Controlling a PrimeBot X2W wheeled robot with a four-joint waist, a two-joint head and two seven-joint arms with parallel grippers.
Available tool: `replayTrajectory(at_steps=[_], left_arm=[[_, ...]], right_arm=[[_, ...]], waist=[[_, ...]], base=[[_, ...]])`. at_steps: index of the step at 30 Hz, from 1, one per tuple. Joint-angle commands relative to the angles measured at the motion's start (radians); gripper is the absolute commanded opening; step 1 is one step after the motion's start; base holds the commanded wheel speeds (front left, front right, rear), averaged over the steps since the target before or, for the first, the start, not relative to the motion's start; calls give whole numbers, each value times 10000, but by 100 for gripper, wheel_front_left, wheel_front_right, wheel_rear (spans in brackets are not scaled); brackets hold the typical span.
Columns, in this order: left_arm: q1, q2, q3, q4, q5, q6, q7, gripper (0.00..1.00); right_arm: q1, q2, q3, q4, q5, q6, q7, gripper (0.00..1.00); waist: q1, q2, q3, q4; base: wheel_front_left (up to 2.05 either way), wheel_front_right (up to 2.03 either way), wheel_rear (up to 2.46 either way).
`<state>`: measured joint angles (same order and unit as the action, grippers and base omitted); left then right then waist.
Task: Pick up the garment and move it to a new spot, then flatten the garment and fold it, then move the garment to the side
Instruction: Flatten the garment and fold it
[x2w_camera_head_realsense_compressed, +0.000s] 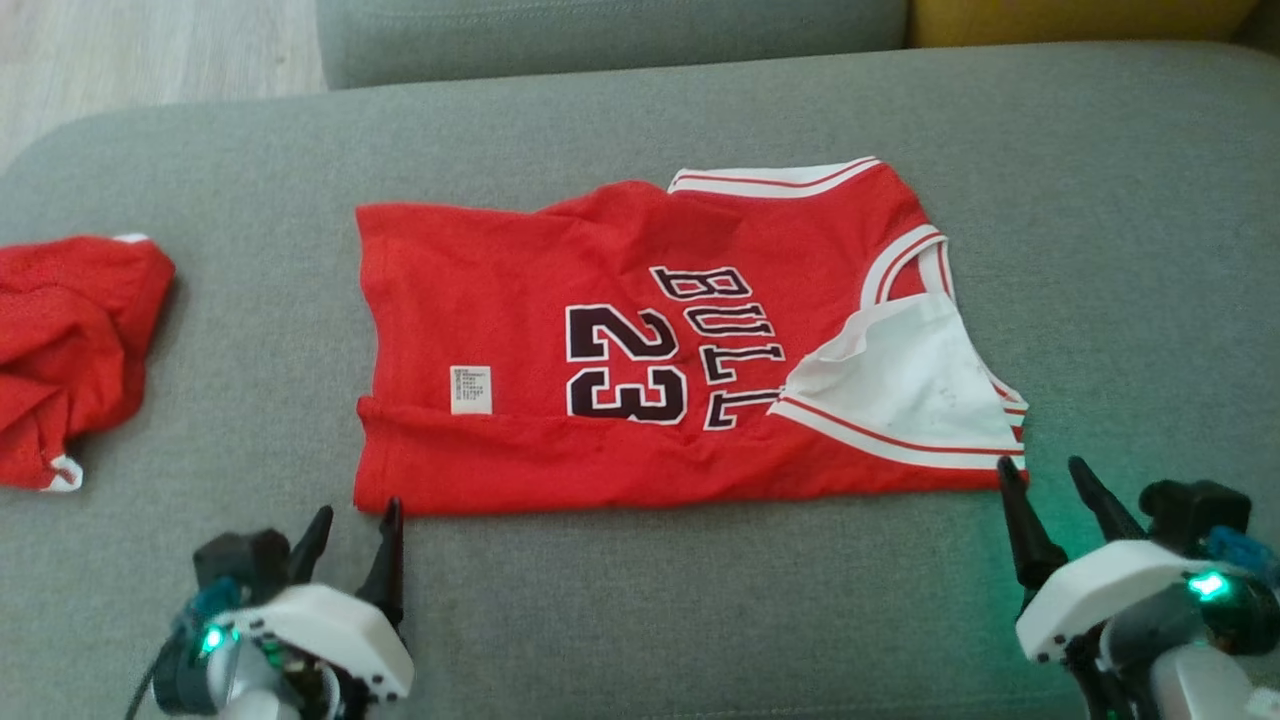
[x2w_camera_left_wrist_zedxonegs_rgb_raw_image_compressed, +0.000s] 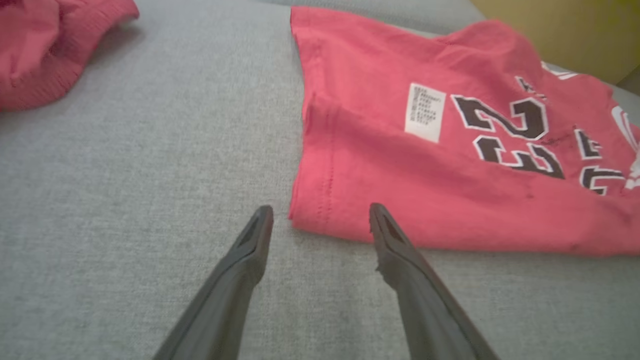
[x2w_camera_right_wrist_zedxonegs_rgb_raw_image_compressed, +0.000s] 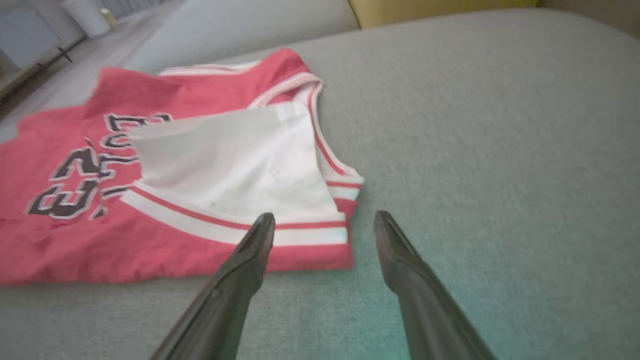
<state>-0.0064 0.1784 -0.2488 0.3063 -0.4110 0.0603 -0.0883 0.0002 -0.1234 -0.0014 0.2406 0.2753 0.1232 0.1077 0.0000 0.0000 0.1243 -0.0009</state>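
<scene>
Bottom of the head view first. The left gripper (x2w_camera_head_realsense_compressed: 358, 507) is at the lower left with its two dark fingers spread wide and nothing between them. The tips are right at the lower-left corner of the jersey (x2w_camera_head_realsense_compressed: 520, 300). In its wrist view one tip overlaps the hem corner, but I can't tell if it's actually touching the cloth.

The right gripper (x2w_camera_head_realsense_compressed: 1041, 463) is at the lower right, jaws also wide apart and holding nothing. It's moving at the jersey's lower-right corner, with one finger over the white-and-red trim in its wrist view.

The jersey is red and lies mostly flat in the middle of the grey sofa seat (x2w_camera_head_realsense_compressed: 700, 600). It's turned sideways, hem toward the left of the frame and armholes toward the right. The near long edge looks doubled over in a strip. There's a small white label (x2w_camera_head_realsense_compressed: 470, 390) left of center and a black 23 (x2w_camera_head_realsense_compressed: 628, 362) with lettering beside it. A white flap (x2w_camera_head_realsense_compressed: 910, 370) of fabric is turned out at the right end.

At the left edge, well apart from it, is a second red garment (x2w_camera_head_realsense_compressed: 70, 330), all crumpled. Past the seat, along the top, there's a grey back cushion (x2w_camera_head_realsense_compressed: 600, 30), a yellow cushion (x2w_camera_head_realsense_compressed: 1080, 20) at the upper right, and pale floor (x2w_camera_head_realsense_compressed: 150, 50) at the upper left.
</scene>
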Motion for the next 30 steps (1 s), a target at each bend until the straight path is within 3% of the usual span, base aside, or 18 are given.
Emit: replayTrajectory(at_steps=[1, 9, 10, 11, 12, 13, 14, 21, 30], left_arm=[[-528, 67, 337, -174, -76, -56, 25, 100], [-1460, -28, 537, 1112, -818, -480, 603, 100], [-1549, -46, 547, 1278, -936, -559, 734, 96], [-1635, -45, 551, 1409, -1005, -620, 809, 68], [-1708, -34, 533, 1531, -1047, -689, 871, 37], [-1765, -31, 513, 1649, -1105, -767, 947, 0], [-1823, -14, 487, 1740, -1117, -821, 975, 0], [-1826, 48, 443, 1887, -1065, -858, 618, 0], [-922, 350, 534, 583, -1107, -642, 578, 0]], right_arm=[[-338, -207, 131, -234, 37, 75, 43, 100], [-870, -119, -41, 309, 185, 75, 1353, 100], [-939, -115, -32, 330, 229, 75, 1454, 100], [-993, -124, -49, 393, 228, 75, 1615, 100], [-1039, -111, -46, 456, 252, 75, 1796, 83], [-1088, -85, -39, 453, 313, 75, 1866, 42], [-1122, -82, -34, 443, 330, 75, 1908, 0], [-1034, -2, -83, 233, 548, 75, 1902, 0], [128, 183, -357, -1057, 759, 75, 2289, 0]], waist=[[0, 0, 74, 52], [0, 0, 481, 76], [0, 0, 520, 74], [0, 0, 558, 71], [0, 0, 583, 66], [0, 0, 610, 62], [0, 0, 637, 61], [0, 0, 643, 66], [0, 0, 269, 119]], base=[[0, 0, 0], [0, 0, 0], [0, 0, 0], [0, 0, 0], [0, 0, 0], [0, 0, 0], [0, 0, 0], [0, 0, 0], [0, 0, 0]])
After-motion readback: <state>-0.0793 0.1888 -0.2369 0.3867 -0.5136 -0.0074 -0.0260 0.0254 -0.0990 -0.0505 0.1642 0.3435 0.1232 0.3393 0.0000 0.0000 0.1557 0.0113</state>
